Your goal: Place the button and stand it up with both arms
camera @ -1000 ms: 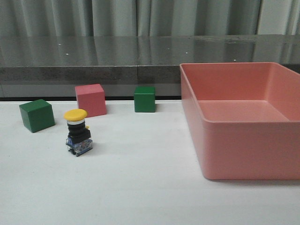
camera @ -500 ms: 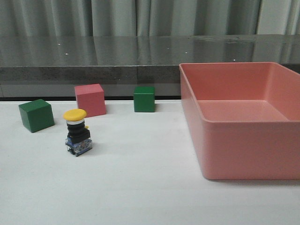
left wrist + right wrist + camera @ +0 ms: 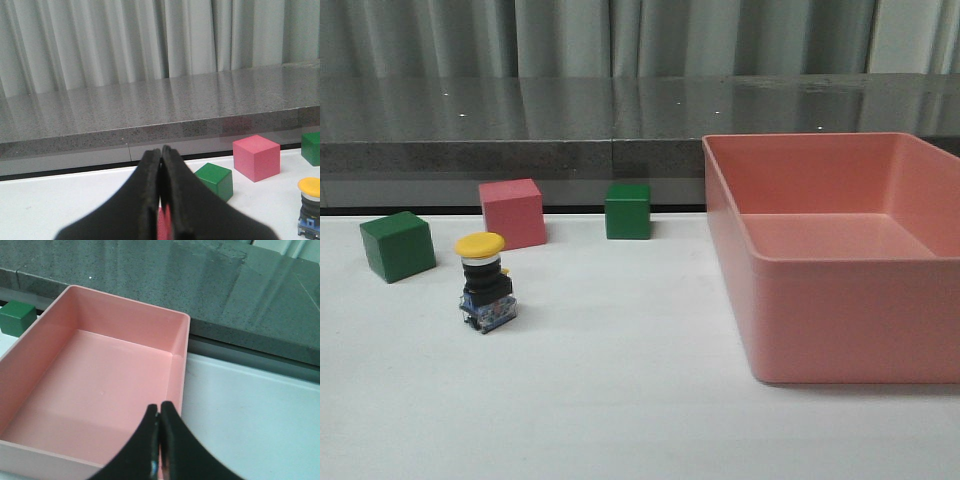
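The button (image 3: 485,283) stands upright on the white table at the left, yellow cap up, black body on a bluish clear base; its cap also shows at the edge of the left wrist view (image 3: 310,186). Neither arm appears in the front view. My left gripper (image 3: 161,151) is shut with nothing between its fingers, well back from the button. My right gripper (image 3: 159,407) is shut and empty, hanging over the near right corner of the pink bin (image 3: 100,385).
A green cube (image 3: 397,245), a pink cube (image 3: 513,213) and a second green cube (image 3: 628,211) stand behind the button. The large pink bin (image 3: 840,300) fills the right side. A grey stone ledge (image 3: 520,150) runs along the back.
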